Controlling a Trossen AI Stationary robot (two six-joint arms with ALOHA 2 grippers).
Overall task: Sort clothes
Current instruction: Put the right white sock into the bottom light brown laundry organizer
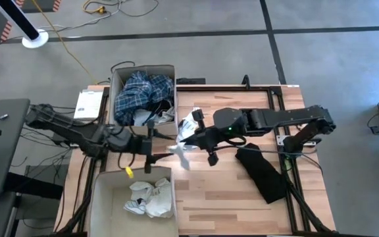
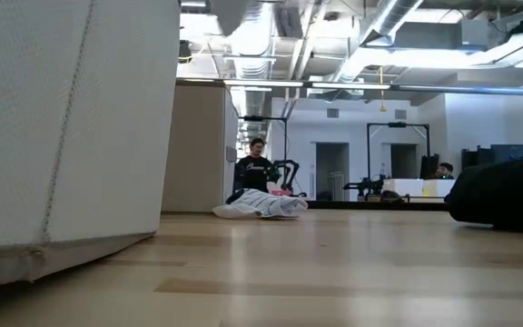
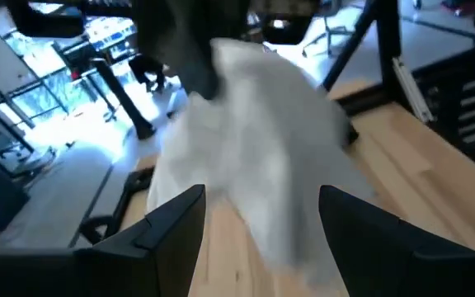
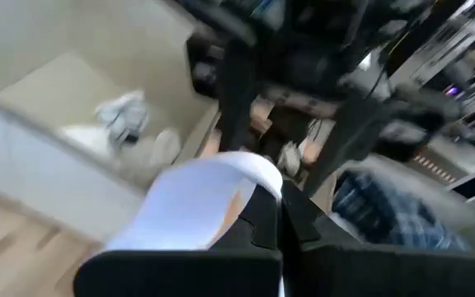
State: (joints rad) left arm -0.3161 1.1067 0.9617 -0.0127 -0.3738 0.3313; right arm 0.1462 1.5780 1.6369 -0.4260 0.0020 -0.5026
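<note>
My right gripper (image 1: pixel 184 141) is shut on a white garment (image 1: pixel 180 155) over the middle of the table, between the two tan boxes. My left gripper (image 1: pixel 158 143) is open just left of it. In the left wrist view its fingers (image 3: pixel 176 219) stand on either side of the hanging white cloth (image 3: pixel 262 157); whether they touch it I cannot tell. The far box (image 1: pixel 117 79) holds blue plaid and dark clothes (image 1: pixel 143 93). The near box (image 1: pixel 97 197) holds white garments (image 1: pixel 151 197). A black garment (image 1: pixel 262 172) and a white printed one (image 1: pixel 190 124) lie flat on the table. My right gripper pinches the white garment between its two fingers at a bunched upper part (image 4: pixel 236 186). The fingers come from the table's right side, slanting down. The cloth hangs slack below them (image 1: pixel 181 159). Whether its lower end touches the table I cannot tell.
The near box's wall (image 2: pixel 62 127) fills the left of the low view. The white printed garment (image 2: pixel 261 207) and the black one (image 2: pixel 502 195) show beyond it. A person stands in the room behind. Bare wood lies at the table's near right.
</note>
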